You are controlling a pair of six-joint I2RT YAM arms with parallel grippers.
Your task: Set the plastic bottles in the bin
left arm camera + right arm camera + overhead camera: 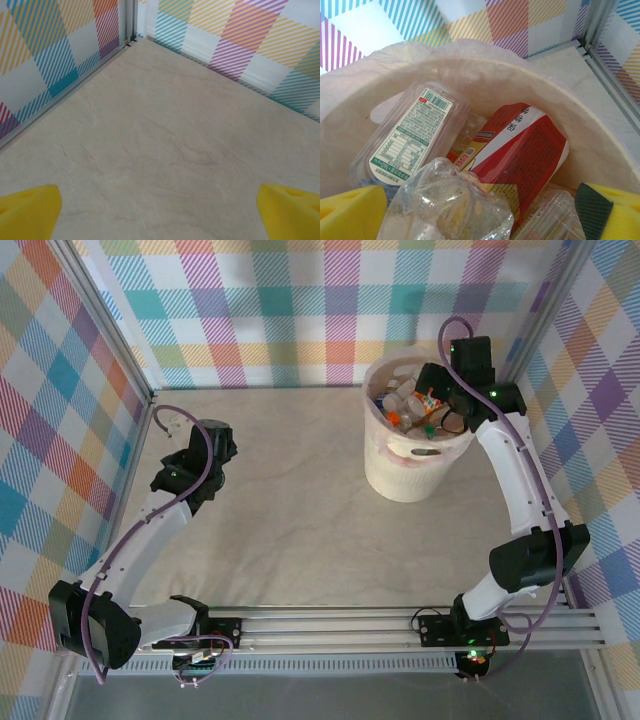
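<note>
The bin [400, 475], a cream-pink bucket with a thin liner over its rim [560, 95], stands at the back right of the table. Several crushed plastic bottles [410, 405] lie inside it. Among them are one with a green and white label [412, 135], one with a red label [525, 145] and a clear crumpled one [450, 205]. My right gripper [437, 400] hangs over the bin's mouth, open; the clear bottle lies below and between its yellow fingertips [350, 212], with a gap on the right side. My left gripper [200, 455] is open over bare table [160, 210].
Plaid walls with aluminium frame posts [110, 325] close in the table [290, 500] on three sides. A corner post [131, 22] stands ahead of the left gripper. A metal rail [350, 625] runs along the near edge between the arm bases.
</note>
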